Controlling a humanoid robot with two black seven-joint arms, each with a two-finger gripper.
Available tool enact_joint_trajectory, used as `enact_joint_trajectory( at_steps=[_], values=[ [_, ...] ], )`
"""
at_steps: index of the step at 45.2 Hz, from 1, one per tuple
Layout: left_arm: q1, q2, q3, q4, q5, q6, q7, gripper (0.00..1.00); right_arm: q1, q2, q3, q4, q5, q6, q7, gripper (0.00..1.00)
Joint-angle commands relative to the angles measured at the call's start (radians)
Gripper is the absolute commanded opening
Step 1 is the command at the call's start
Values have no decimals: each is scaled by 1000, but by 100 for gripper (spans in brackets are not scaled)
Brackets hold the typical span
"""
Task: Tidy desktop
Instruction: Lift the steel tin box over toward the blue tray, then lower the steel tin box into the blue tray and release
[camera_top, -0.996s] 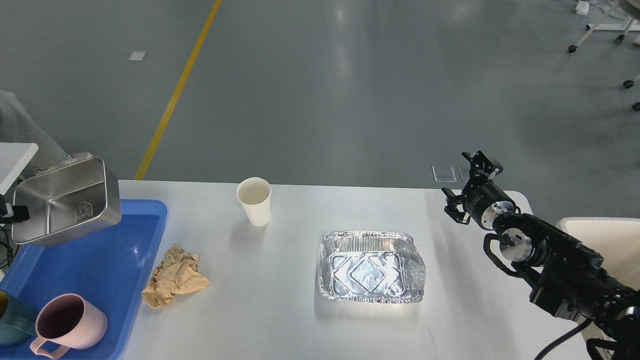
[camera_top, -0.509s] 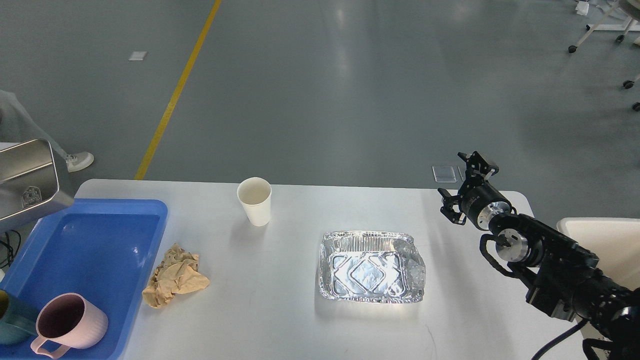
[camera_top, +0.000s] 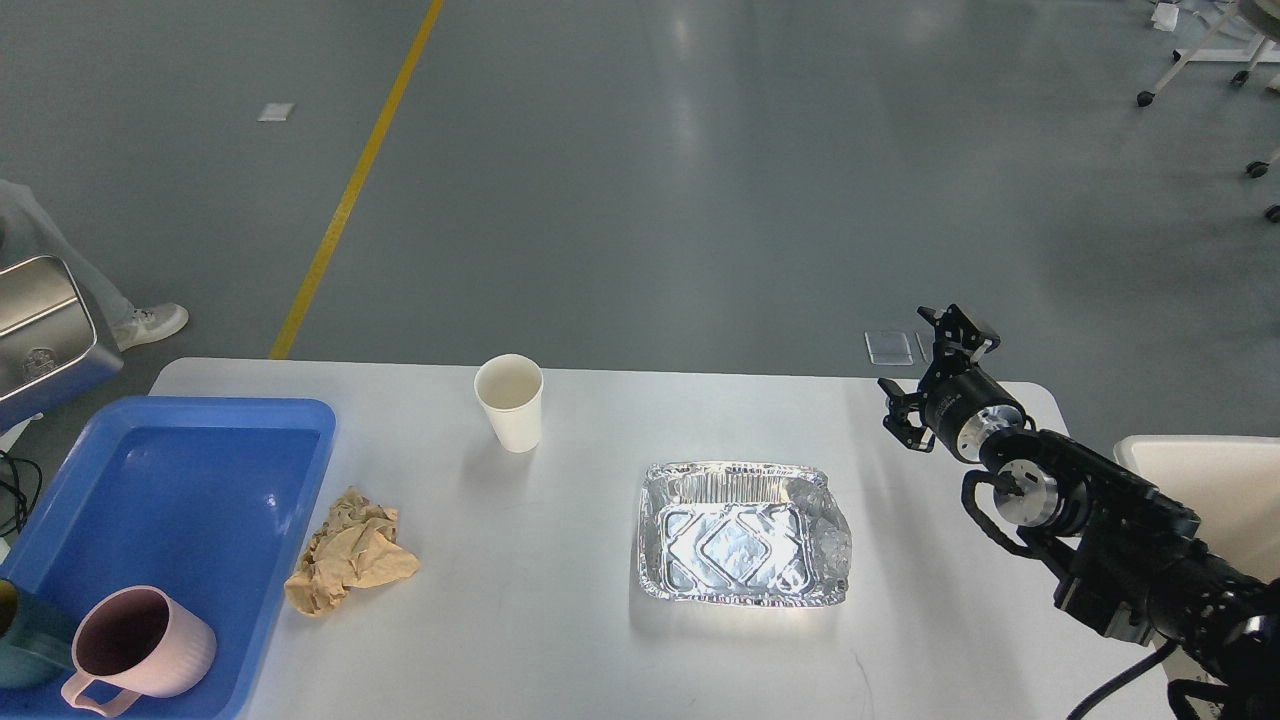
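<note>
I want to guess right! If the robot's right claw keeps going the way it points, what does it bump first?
Probably nothing: the right claw points away and slightly down past the table's far edge, toward bare floor. Depth is hard to judge.

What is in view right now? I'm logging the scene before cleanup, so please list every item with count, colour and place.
desktop: 1, white, fills the lower view
paper cup: 1, white, upright, far centre of desktop
foil tray: 1, silver, centre right of desktop
crumpled paper: 1, tan, beside the blue tray
blue tray: 1, blue, left end of desktop
pink mug: 1, pink, near corner of blue tray
teal cup: 1, teal, mostly cut off, left of pink mug
steel container: 1, silver, left edge, above the blue tray
bin: 1, cream-white, right edge
right gripper: 1, black, jaws open, over the desktop's far right corner
</note>
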Motion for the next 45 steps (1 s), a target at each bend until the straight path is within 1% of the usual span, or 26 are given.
enact_joint_trajectory(
  at_steps=[1, 5, 11, 18, 25, 35, 45],
  values=[
    [17, -76, 19, 94, -5, 3, 3, 0, -5, 3, 0, -11, 0, 0, 0, 100],
    [44, -123, 19, 132, -5, 10, 4, 0, -5, 3, 0, -11, 0, 2, 0, 100],
    [93, -198, 19, 200, -7, 49, 4, 0, -5, 1, 0, -11, 0, 2, 0, 100],
    [139, -313, 18, 328, -5, 64, 3, 0, -3, -2, -1, -11, 0, 2, -2, 100],
    [152, -419, 18, 450, -5, 66, 1, 0, -5, -3, -1, -11, 0, 2, -2, 100],
    [168, -534, 19, 549, -5, 92, 4, 0, -6, -5, -1, -11, 0, 2, -2, 100],
    [205, -642, 21, 675, -4, 93, 4, 0, -6, -8, -1, -11, 0, 2, -2, 100]
  ],
)
